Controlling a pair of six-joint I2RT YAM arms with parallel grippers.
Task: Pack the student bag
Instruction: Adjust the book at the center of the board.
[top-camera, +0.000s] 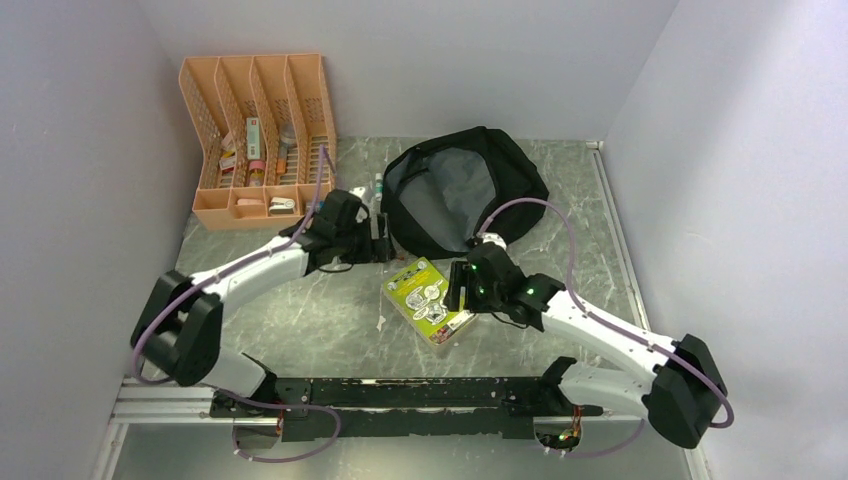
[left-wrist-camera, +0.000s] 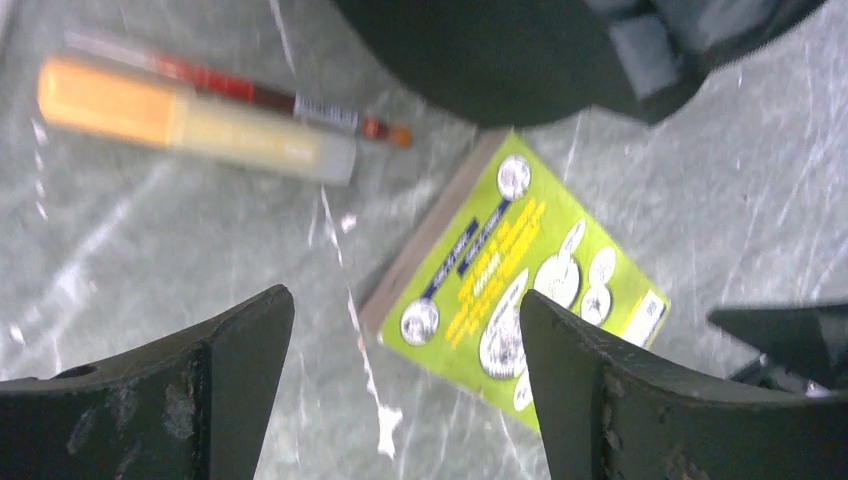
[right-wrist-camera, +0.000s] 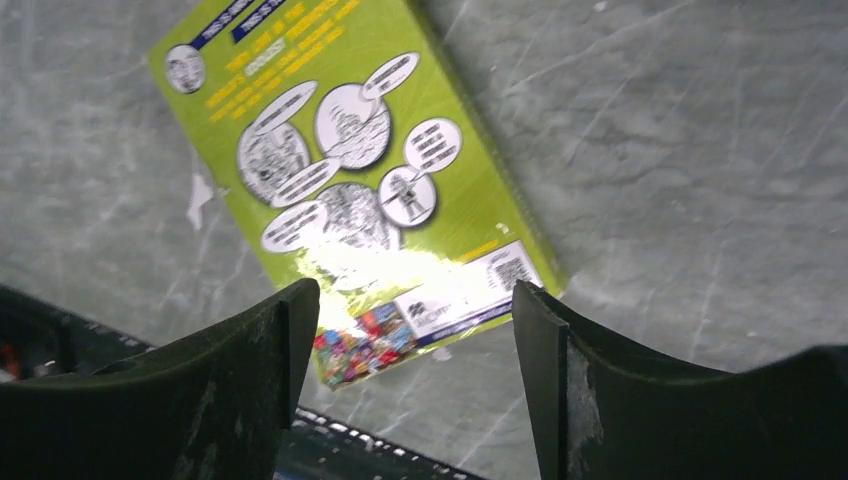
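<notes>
student bag (top-camera: 518, 178) | just right of left gripper (top-camera: 384, 244) | beyond right gripper (top-camera: 452, 287)

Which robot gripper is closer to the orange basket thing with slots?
Left. The left gripper sits by the orange mesh organiser's near right corner. The right gripper is farther away, over the green book's right edge.

The white-and-black jointed left arm (top-camera: 250, 268) is stretched forward and inward from its base at the near left. The black two-finger left gripper (top-camera: 383, 243) is pointed toward the middle, and in the left wrist view (left-wrist-camera: 405, 310) its jaws are seen spread wide with nothing between them. The matching right arm (top-camera: 600, 325) is bent inward from the near right. The black right gripper (top-camera: 455, 287) is tilted downward, and its jaws (right-wrist-camera: 415, 300) are likewise parted and empty.
</notes>
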